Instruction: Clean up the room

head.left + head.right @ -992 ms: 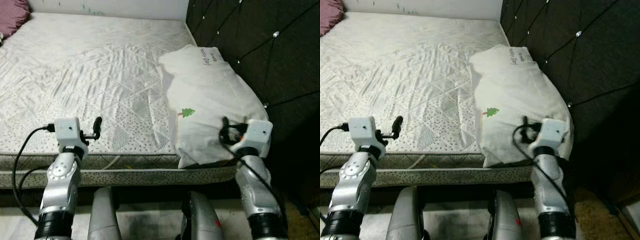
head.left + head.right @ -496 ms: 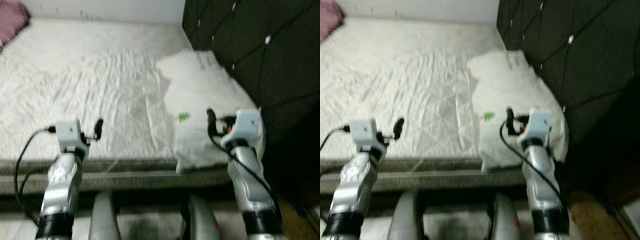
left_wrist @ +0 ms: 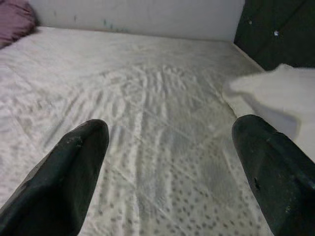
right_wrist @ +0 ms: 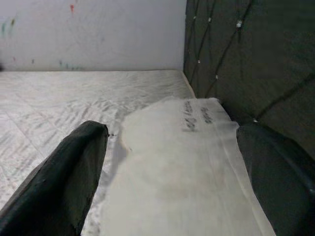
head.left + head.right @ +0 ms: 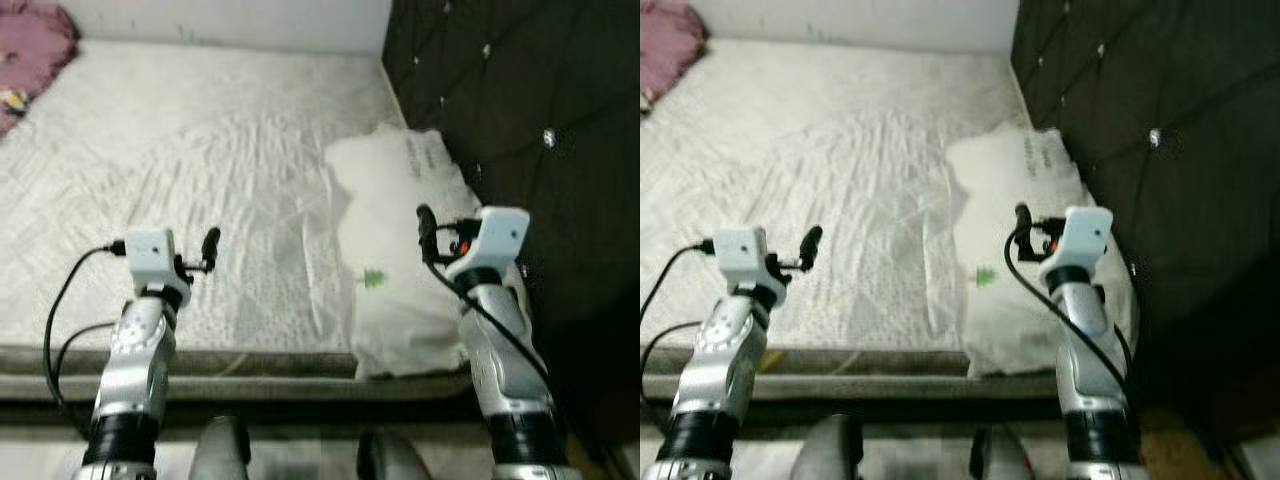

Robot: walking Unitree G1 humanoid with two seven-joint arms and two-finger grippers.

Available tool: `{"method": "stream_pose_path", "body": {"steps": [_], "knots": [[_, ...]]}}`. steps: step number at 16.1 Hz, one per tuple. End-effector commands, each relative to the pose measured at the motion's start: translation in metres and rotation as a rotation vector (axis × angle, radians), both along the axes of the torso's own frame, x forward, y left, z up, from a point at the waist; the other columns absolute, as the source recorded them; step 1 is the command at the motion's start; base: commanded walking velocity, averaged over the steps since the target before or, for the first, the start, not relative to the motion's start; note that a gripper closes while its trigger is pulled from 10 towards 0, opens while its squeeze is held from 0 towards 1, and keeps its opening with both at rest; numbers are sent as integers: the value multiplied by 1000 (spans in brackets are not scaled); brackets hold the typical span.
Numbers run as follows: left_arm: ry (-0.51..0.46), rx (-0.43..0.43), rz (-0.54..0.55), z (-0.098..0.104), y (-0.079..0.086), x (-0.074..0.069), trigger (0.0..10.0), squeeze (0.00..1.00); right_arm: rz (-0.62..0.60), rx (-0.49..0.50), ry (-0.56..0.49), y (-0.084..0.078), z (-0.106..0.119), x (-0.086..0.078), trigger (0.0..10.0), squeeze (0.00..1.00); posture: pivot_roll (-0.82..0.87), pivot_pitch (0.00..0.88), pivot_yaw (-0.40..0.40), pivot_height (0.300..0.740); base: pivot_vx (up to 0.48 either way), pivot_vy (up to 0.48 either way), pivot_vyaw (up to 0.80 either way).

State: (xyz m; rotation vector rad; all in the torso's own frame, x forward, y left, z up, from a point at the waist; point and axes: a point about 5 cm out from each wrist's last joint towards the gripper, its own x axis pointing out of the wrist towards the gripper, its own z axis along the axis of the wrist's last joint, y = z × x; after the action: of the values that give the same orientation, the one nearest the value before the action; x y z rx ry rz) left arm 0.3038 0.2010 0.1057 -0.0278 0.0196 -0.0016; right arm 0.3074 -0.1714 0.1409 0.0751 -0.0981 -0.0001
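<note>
Here a big bed (image 5: 200, 150) is seen in front of the robot, covered with a pale quilted sheet (image 5: 840, 140) that has small dots near the close edge. A white pillow (image 5: 400, 240) is laid on the right side of the bed, right beside the dark padded headboard (image 5: 520, 110). A tiny green tree (image 5: 374, 279) is printed on the pillow, and some dark writing (image 4: 197, 115) can be seen at its far end. A purple-pink cloth (image 5: 35, 50) is bunched up at the far left corner of the bed. A pale wall (image 4: 93, 34) is seen behind the bed.

The left gripper (image 3: 170, 172) is held up over the near left part of the bed. Its two black fingers (image 3: 64, 182) are spread wide apart, and nothing is held between them. Only the sheet is seen past them, with the pillow off to one side.

The right gripper (image 4: 172, 172) is held up over the near part of the pillow. Its fingers (image 4: 59, 182) are spread wide too, and nothing is held. The pillow is seen in the gap between them, a bit lower down, and it cannot be told if it is touched.

Both silver arms are raised from the near edge of the bed, with black cables (image 5: 55, 310) looped beside them.
</note>
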Motion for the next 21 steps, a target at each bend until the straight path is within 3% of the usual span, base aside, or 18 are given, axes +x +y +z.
{"method": "stream_pose_path", "body": {"steps": [1,5,8,10,14,15,17,21], "knots": [[-4,16,9,2,5,-1,10000,0,-4,12,12,-2,-1,1,10000,0,-8,0,-65,734,0,0,0],[7,29,27,-1,9,-5,10000,0,23,26,37,11,-6,4,10000,0,5,0,-66,740,0,0,0],[42,58,-27,-12,1,-12,10000,0,24,28,37,7,-6,3,10000,0,-10,0,-59,740,0,0,0],[67,48,-1,-20,3,-17,10000,0,19,56,66,3,-16,-4,10000,0,-26,0,-59,740,0,0,0],[64,32,-17,-21,-5,-18,10000,0,-29,129,190,0,-36,-9,10000,0,-27,0,-68,740,0,0,0],[52,35,-20,-17,-6,-14,10000,0,-66,117,229,-3,-40,-7,10000,0,-25,0,-71,740,0,0,0],[28,52,-5,-11,-5,-11,10000,0,-78,-73,160,-1,-33,-1,10000,0,-24,0,-68,740,0,0,0],[34,15,10,-14,-8,-16,10000,0,-92,-64,153,2,-27,-4,10000,0,-21,0,-60,740,0,0,0]]}}
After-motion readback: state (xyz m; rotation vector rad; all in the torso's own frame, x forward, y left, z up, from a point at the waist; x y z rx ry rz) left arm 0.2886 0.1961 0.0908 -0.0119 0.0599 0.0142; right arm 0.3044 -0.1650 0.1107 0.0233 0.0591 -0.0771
